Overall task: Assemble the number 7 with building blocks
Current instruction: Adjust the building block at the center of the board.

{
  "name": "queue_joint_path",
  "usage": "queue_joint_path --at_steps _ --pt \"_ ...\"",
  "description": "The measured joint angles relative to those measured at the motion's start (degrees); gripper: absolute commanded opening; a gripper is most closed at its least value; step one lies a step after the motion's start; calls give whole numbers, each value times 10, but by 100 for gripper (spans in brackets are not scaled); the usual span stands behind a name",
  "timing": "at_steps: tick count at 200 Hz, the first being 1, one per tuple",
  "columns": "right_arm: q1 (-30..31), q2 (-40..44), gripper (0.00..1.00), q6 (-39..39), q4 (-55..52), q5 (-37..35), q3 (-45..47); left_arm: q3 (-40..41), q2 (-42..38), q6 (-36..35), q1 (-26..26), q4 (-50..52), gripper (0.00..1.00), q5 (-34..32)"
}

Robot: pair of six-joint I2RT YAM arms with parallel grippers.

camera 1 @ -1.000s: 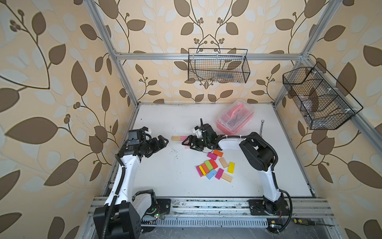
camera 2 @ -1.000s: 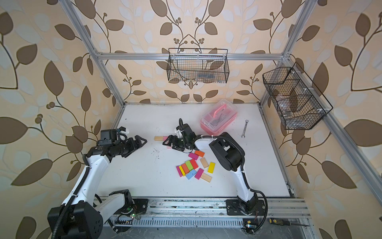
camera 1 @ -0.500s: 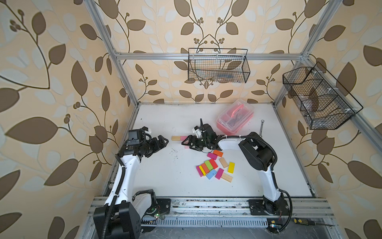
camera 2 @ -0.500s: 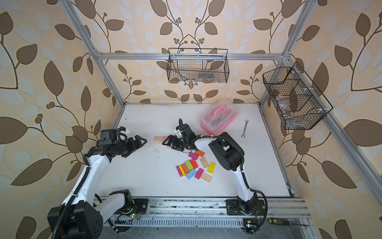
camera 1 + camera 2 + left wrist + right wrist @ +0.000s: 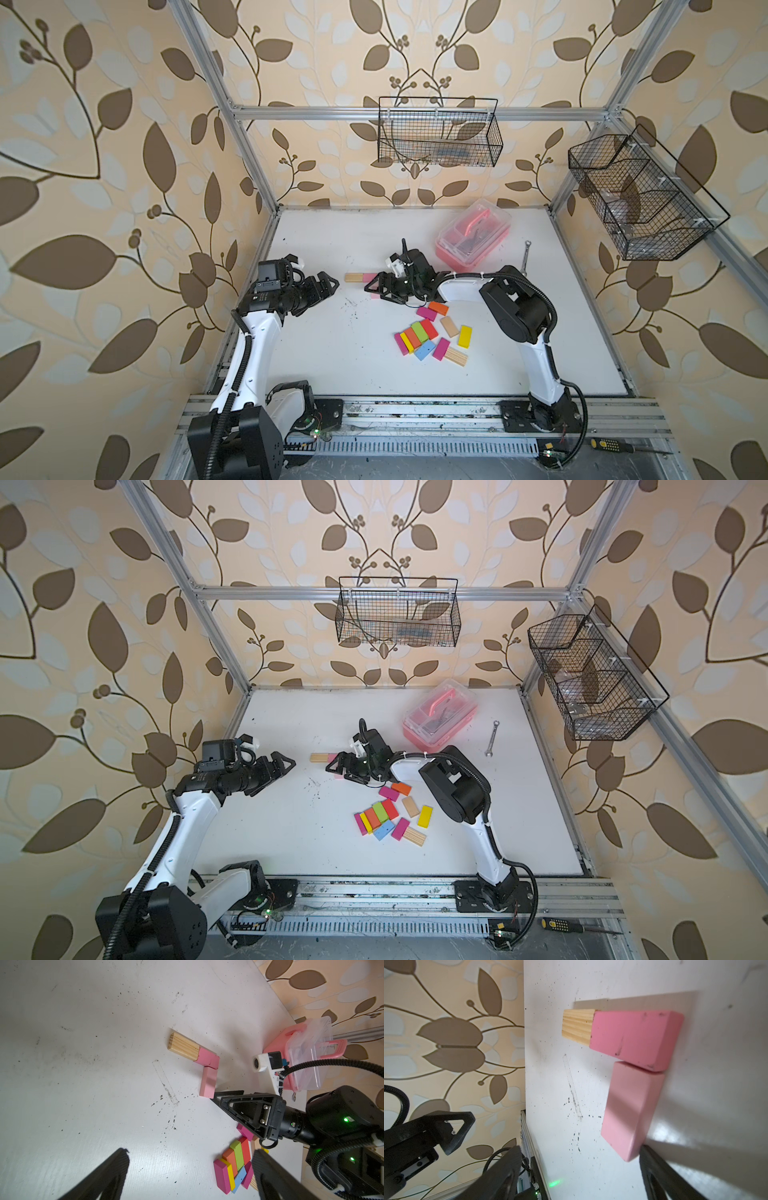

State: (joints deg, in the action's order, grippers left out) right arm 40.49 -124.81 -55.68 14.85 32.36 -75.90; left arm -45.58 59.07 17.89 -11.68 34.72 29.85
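Pink block: lies flat on the white table, end to end with a plain wood block. The two touch and make one straight bar.
Pale pink block: lies flat at a right angle to the bar, butted against the long side of the pink block at its outer end. It is the only stem piece.
Number 7: three blocks are laid, a bar of two and a stem of one. It sits toward the back middle of the table, between my two claws in both top views.
Right claw: jaws wide apart, holding nothing, low over the table at the free end of the pale pink block. One finger is just beside that end; I cannot tell whether it touches.
Left claw: jaws wide apart, empty. It hangs over the table's left part, pointing toward the 7 and well apart from it.
Loose blocks: I count twelve, clustered in front of the right claw. Magenta, yellow, orange, green and red lie side by side, with magenta, orange, yellow, blue and plain wood around them.
Pink clear-lidded box: lid on, at the back, behind my right claw.
Wrench: flat on the table, to the right of the box.
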Motion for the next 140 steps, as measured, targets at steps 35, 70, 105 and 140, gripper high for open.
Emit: queue_joint_path --at_steps 35,70,105,140 --pt "0 -1 90 -2 4 0 0 0 0 0 0 0 96 0" --pt "0 -1 90 -3 4 0 0 0 0 0 0 0 96 0" --pt "-4 0 90 3 3 -4 0 0 0 -4 2 -1 97 4" --pt "-25 47 90 39 -45 -24 10 3 0 -13 23 -10 95 27"
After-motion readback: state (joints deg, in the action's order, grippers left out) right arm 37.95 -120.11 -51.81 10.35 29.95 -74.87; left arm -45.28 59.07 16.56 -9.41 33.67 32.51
